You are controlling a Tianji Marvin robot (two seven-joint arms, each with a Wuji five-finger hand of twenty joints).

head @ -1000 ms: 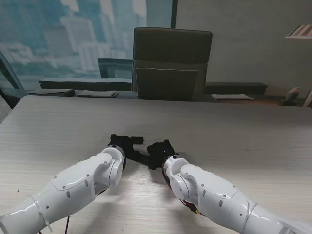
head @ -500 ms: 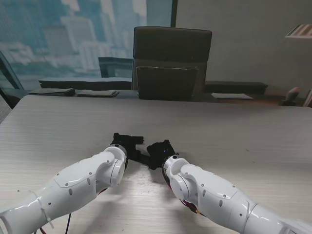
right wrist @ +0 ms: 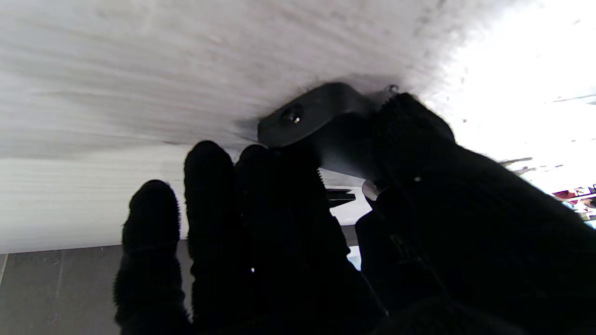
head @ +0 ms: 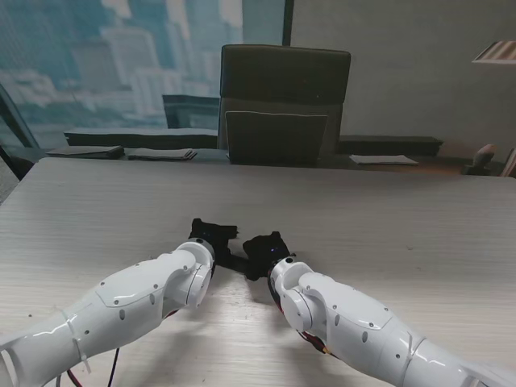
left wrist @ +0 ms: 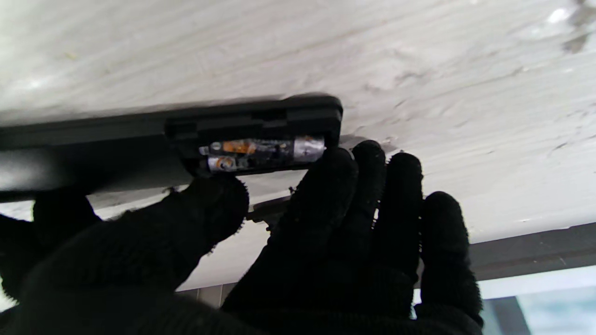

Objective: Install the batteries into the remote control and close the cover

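The black remote point(left wrist: 116, 135) lies on the table with its battery compartment open. Batteries point(left wrist: 260, 152) with orange and silver wraps sit inside it. My left hand point(left wrist: 326, 223), in a black glove, is at the compartment end, thumb point(left wrist: 209, 204) against the remote's edge. A thin dark plate, seemingly the cover point(left wrist: 267, 211), is pinched between thumb and fingers. My right hand point(right wrist: 326, 223) is shut on the remote's other end point(right wrist: 316, 114). In the stand view both hands point(head: 211, 234) point(head: 264, 248) meet at the table's middle, hiding most of the remote point(head: 232, 260).
The pale wood-grain table point(head: 371, 210) stretches wide on all sides of the hands. A dark office chair point(head: 282, 105) stands behind its far edge. Papers and dark folders point(head: 121, 152) lie on a ledge beyond the table.
My left arm has shifted a little to the right and farther from me, bringing the left hand closer to the right hand. The right arm has stayed put.
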